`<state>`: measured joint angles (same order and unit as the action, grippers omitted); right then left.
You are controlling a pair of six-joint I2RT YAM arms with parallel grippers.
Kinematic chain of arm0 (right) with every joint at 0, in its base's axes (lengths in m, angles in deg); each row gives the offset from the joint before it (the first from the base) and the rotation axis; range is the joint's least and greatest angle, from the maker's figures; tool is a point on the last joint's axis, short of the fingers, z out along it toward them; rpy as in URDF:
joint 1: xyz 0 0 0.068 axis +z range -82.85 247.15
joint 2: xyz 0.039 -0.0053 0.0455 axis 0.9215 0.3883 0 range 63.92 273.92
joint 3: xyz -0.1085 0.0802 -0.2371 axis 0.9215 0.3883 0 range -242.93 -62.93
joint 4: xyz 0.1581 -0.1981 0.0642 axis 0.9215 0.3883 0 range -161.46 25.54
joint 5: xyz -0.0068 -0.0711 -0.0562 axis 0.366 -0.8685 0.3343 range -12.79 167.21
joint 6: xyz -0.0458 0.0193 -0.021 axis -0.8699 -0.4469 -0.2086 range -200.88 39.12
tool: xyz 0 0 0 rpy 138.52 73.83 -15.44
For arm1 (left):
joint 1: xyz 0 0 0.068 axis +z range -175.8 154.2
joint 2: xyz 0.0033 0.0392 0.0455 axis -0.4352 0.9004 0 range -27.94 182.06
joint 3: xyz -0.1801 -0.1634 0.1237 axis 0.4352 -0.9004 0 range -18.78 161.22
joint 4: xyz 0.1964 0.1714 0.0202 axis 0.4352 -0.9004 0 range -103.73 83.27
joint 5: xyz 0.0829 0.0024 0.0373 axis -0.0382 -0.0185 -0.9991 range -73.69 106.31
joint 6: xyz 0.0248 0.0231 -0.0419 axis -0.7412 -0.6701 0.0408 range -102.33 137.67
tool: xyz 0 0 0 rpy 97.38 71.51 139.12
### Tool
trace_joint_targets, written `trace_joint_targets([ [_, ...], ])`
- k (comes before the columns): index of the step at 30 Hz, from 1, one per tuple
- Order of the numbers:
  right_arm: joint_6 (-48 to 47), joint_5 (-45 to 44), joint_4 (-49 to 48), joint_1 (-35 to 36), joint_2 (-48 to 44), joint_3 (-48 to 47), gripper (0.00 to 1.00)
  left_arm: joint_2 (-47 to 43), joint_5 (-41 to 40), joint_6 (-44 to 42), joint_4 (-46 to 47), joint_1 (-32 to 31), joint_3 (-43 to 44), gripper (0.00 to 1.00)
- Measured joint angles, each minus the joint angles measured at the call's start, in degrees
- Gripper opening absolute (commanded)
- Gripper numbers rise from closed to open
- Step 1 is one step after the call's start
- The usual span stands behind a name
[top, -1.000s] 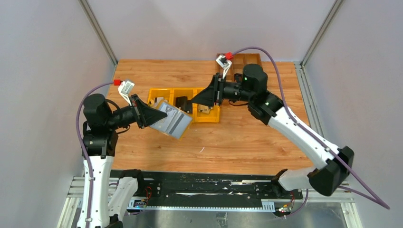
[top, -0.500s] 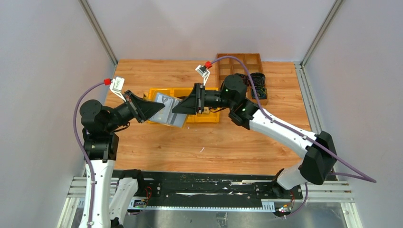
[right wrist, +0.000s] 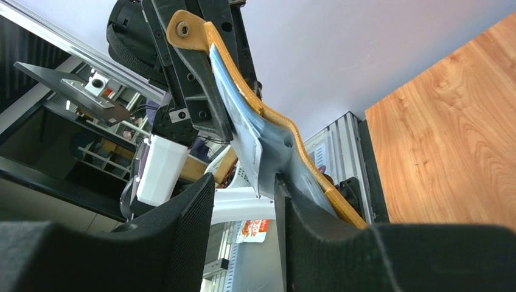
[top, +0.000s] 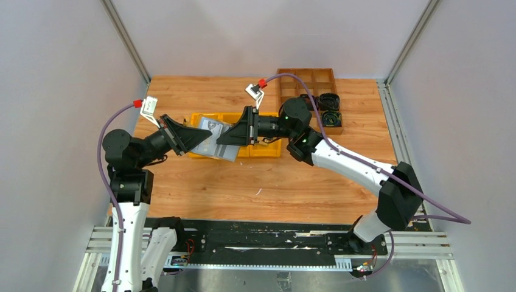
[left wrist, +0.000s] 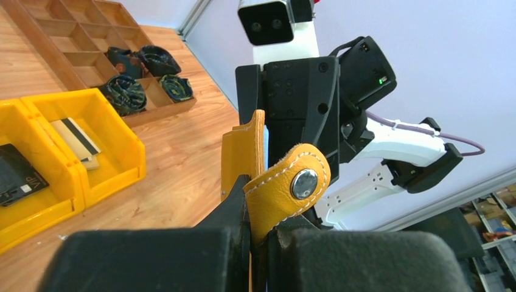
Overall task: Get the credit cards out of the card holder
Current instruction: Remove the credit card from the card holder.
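Observation:
My left gripper (top: 204,139) is shut on the card holder (top: 219,146), a mustard-tan wallet with a silver-grey face, held in the air in front of the yellow bins. In the left wrist view (left wrist: 258,228) the jaws pinch its leather edge beside the snap tab (left wrist: 304,182). My right gripper (top: 224,137) is open at the holder's far edge. In the right wrist view (right wrist: 243,188) the holder's clear plastic sleeves stick out into the gap, against the right finger. Beige (left wrist: 76,137) and black (left wrist: 15,179) cards lie in the bins.
A row of yellow bins (top: 268,149) stands mid-table behind the holder. A brown wooden divided tray (top: 307,78) sits at the back right with dark coiled items (top: 328,109) in it. Grey walls close in both sides.
My right gripper has swung left from over the right bin to the holder's edge. My left gripper has kept the holder in nearly the same place.

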<state>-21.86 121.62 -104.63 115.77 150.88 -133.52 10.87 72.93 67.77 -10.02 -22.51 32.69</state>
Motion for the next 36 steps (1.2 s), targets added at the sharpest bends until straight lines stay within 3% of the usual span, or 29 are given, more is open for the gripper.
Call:
trace_joint_targets([
  [7, 6.9, 2.2, -9.8, 1.3, 4.5, 0.0, 0.35, -0.1, -0.1, 2.3, 3.1, 0.1, -1.5, 0.00],
  [13, 12.2, 2.6, -16.9, 1.5, 6.6, 0.1, 0.13, -0.5, -0.1, 4.4, 5.4, 0.4, -1.8, 0.04],
  [18, 14.7, 2.6, -21.2, 1.7, 6.7, 1.3, 0.12, -0.6, 0.6, 6.2, 7.2, 0.4, -1.9, 0.06],
  [27, 17.9, 1.9, -28.7, 1.7, 6.5, 4.9, 0.00, -0.4, 3.0, 10.0, 8.6, 0.2, -2.1, 0.08],
  [36, 18.2, 1.0, -30.0, 1.8, 4.4, 7.3, 0.00, 0.5, 4.7, 14.7, 11.3, -0.4, -2.4, 0.12],
])
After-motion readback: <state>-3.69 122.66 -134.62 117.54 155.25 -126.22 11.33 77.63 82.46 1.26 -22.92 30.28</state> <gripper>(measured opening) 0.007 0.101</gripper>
